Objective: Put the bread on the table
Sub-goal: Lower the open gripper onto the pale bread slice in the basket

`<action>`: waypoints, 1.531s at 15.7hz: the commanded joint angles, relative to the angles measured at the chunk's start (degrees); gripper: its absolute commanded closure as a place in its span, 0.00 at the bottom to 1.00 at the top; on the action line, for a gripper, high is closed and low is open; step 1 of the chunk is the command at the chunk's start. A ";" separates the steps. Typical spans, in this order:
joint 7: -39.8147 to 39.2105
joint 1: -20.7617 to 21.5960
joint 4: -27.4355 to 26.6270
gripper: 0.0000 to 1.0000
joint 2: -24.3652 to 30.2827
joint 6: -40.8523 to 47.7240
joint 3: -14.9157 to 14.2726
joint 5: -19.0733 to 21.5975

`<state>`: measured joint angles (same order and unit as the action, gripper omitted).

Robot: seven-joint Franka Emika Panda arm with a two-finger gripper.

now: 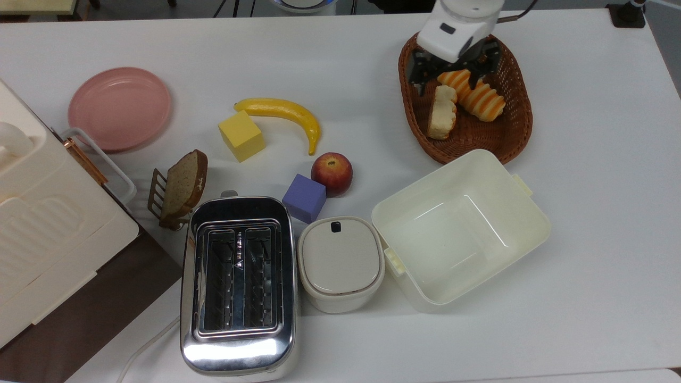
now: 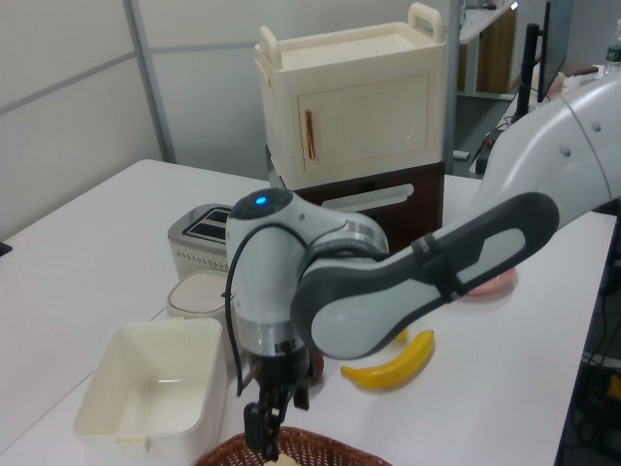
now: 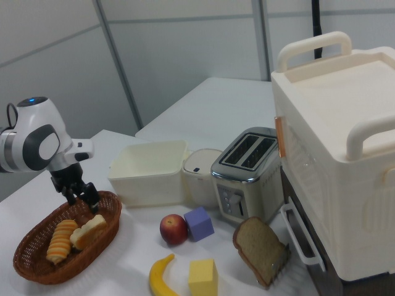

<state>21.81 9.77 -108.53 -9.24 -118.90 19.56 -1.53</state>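
on the top view's left a pink plate (image 1: 119, 108) and a brown slice (image 1: 183, 183) in its rack sit on the white surface (image 1: 596, 202). toward the middle lie a banana (image 1: 284, 113), an apple (image 1: 332, 173) and a toaster (image 1: 238, 284). on the top view's right the bread (image 1: 442, 112) lies in the wicker basket (image 1: 516, 125), touching the striped roll (image 1: 476, 93). the gripper (image 1: 455, 74) hangs over the basket's far end, fingers (image 3: 92, 196) spread apart, grasping nothing.

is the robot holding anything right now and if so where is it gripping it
Nothing is held. The gripper hangs open over the basket, its fingers above the bread, which lies in the basket beside the striped roll.
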 commanded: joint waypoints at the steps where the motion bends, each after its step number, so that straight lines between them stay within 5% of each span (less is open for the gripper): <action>1: 3.41 0.78 -0.54 0.00 0.54 -2.12 2.23 -0.49; 24: 4.12 -0.80 -3.97 0.00 -4.12 -5.29 2.24 -4.44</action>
<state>24.48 9.53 -111.22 -13.68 -122.43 21.79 -4.27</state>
